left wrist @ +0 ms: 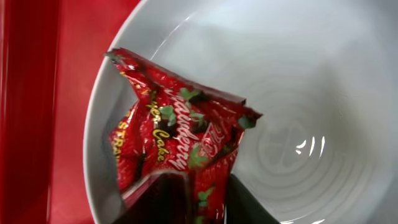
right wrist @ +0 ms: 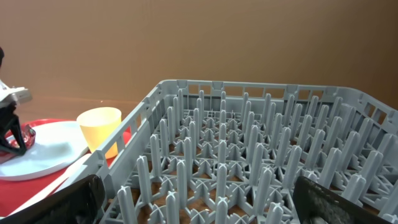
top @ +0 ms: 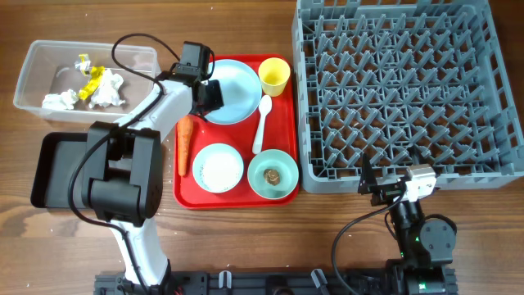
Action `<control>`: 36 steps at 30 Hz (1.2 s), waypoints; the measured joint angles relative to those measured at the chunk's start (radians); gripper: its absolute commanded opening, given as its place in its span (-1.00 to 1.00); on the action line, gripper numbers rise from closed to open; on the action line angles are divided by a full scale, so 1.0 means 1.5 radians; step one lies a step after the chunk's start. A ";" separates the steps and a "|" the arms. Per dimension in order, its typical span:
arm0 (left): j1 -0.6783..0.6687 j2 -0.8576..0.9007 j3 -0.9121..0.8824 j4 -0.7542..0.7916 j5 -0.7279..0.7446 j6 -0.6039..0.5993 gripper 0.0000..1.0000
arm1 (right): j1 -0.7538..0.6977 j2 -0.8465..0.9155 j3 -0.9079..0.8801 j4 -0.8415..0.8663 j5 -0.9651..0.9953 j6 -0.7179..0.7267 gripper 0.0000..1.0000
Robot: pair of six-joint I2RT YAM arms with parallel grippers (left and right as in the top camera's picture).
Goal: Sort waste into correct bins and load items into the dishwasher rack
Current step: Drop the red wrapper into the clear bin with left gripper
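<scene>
Main risk is a slip. The red crinkled wrapper (left wrist: pixel 174 137) is lying on the large pale-blue round plate (left wrist: pixel 298 93) at the far-left part of the red serving tray (top: pixel 282 135), and the left jaws are biting only its near fold. The foil is thin and slick, so it is likely sliding out on the lift or dropping short of the clear rectangular plastic tub (top: pixel 33 78), which is sitting well left of the red tray.

2nd risk: the jaw tips are working close to the plate face. Pressing lower is risking a scrape, or a nudge of the plate into the small yellow cup (top: pixel 274 76) just beside it at the tray's far-right corner.

3rd risk is the wrong bin. The shallow black rectangular tray (top: pixel 49 164) is also sitting left of the red tray, nearer the robot than the tub.

Left jaws are standing narrow, nearly closed, and are pinching the wrapper's lower fold between 2 dark fingers (left wrist: pixel 249 211). I cannot tell whether they are touching the plate.

Right jaws are spreading fully wide and holding nothing. They are hovering at the near edge of the large square grey plastic crate (top: pixel 409 82), right of the red tray.
</scene>
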 measured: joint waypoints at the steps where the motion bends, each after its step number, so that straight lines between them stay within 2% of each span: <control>1: 0.000 0.000 0.000 0.003 0.000 -0.004 -0.92 | 0.000 0.000 0.000 0.000 0.000 0.000 1.00; 7: 0.000 -0.041 0.000 0.004 0.000 -0.001 -0.92 | 0.000 0.000 0.000 0.000 0.000 0.000 1.00; 15: 0.020 -0.233 0.007 0.005 -0.025 -0.001 -0.92 | 0.000 0.000 0.000 0.000 0.000 0.000 0.99; 21: 0.132 -0.255 0.010 0.001 -0.055 -0.001 -0.92 | 0.000 0.000 0.000 0.000 0.000 0.000 0.99; 26: 0.237 -0.194 0.011 0.000 -0.050 -0.001 -0.89 | 0.000 0.000 0.000 0.000 0.000 0.000 0.99; 28: 0.262 -0.157 0.011 0.005 -0.040 -0.001 -0.66 | 0.000 0.000 0.000 0.000 0.000 0.000 0.99; 29: 0.276 -0.134 0.011 0.007 -0.033 -0.001 -0.35 | 0.000 0.000 0.000 0.000 0.000 0.000 0.99; 33: 0.311 -0.081 0.011 0.030 0.017 -0.002 0.29 | 0.000 0.000 0.000 0.000 0.000 0.000 0.99; 34: 0.316 -0.076 0.011 0.035 0.034 -0.002 0.41 | 0.000 0.000 0.000 0.000 0.000 0.000 1.00; 36: 0.320 -0.076 0.011 0.045 0.054 -0.002 0.49 | 0.000 0.000 0.000 0.000 0.000 0.000 1.00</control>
